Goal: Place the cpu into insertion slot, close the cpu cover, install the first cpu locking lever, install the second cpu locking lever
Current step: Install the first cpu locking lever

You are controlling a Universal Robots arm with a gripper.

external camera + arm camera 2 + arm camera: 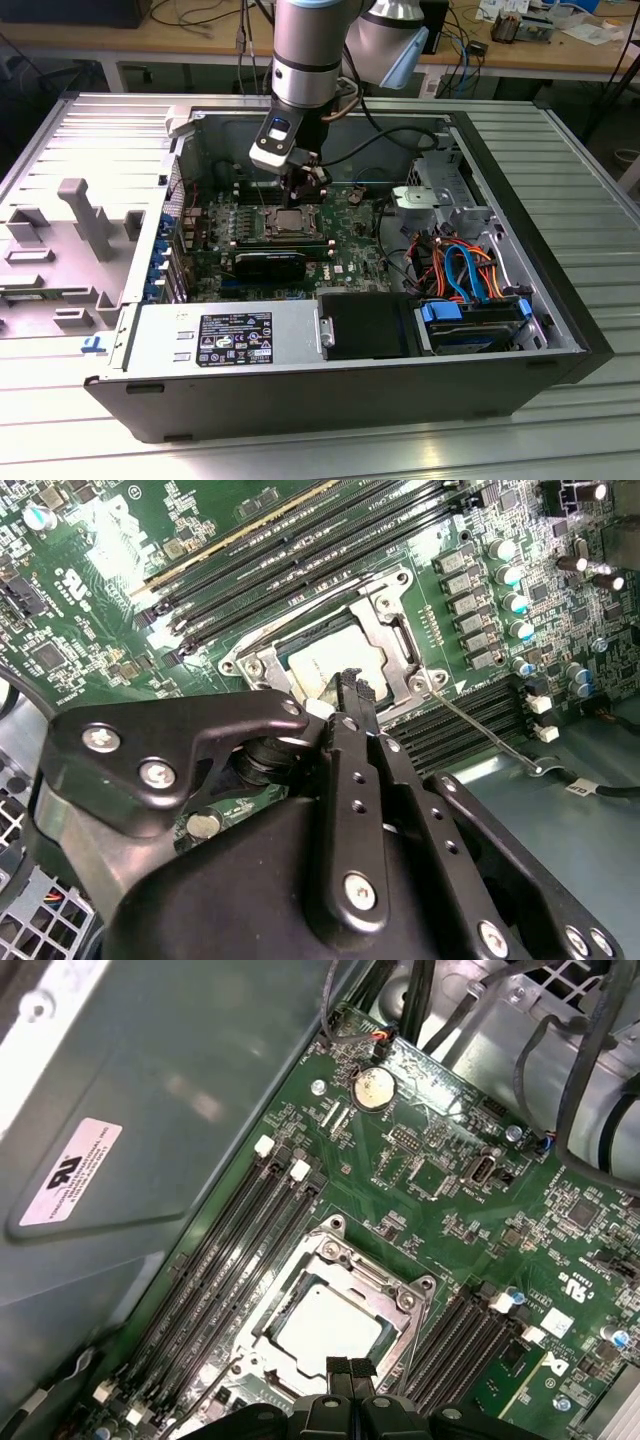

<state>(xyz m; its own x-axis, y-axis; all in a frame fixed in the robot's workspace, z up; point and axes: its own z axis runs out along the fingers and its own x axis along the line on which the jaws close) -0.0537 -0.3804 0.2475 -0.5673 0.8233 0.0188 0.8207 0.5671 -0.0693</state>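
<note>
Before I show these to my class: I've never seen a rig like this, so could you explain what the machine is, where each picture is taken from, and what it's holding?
The machine is a robot arm with a gripper at its tip. It reaches down into an open computer case lying on a ribbed metal table. The exterior view comes from a camera off the arm. Both wrist views come from cameras riding on it and look down past the gripper. Below is the green circuit board. The square silver chip is already seated in the board, with a metal frame lying down around it. The gripper hangs just over the chip's edge, closed, gripping nothing I can see.
</note>
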